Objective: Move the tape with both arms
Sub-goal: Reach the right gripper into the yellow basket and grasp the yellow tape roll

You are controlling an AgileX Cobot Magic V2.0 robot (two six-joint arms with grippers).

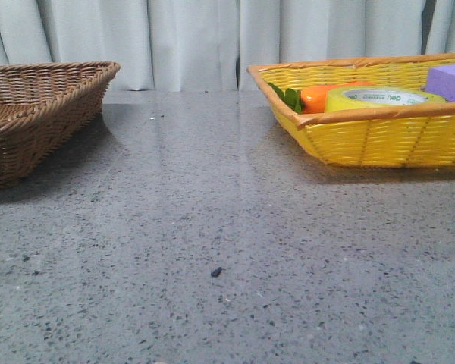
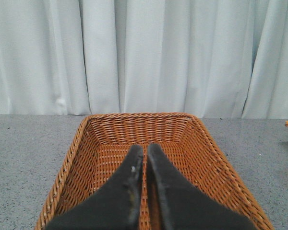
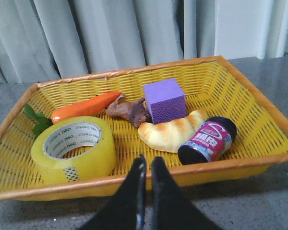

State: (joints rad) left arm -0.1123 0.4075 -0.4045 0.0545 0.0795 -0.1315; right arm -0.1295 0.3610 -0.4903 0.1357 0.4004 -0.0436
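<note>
On the grey table (image 1: 212, 227) I see nothing done yet: the tape (image 3: 73, 149) lies in the yellow basket (image 3: 259, 110), the brown basket (image 2: 105, 139) waits, and my left gripper (image 2: 145, 151) and right gripper (image 3: 149, 163) are both closed on nothing.

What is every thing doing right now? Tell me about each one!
Yellow packing tape roll: lying flat in the yellow woven basket.
Brown wicker basket: empty.
Orange carrot: lying down.
Black can with pink label: on its side.
Left gripper: shut, holding nothing.
Right gripper: shut, holding nothing.
</note>
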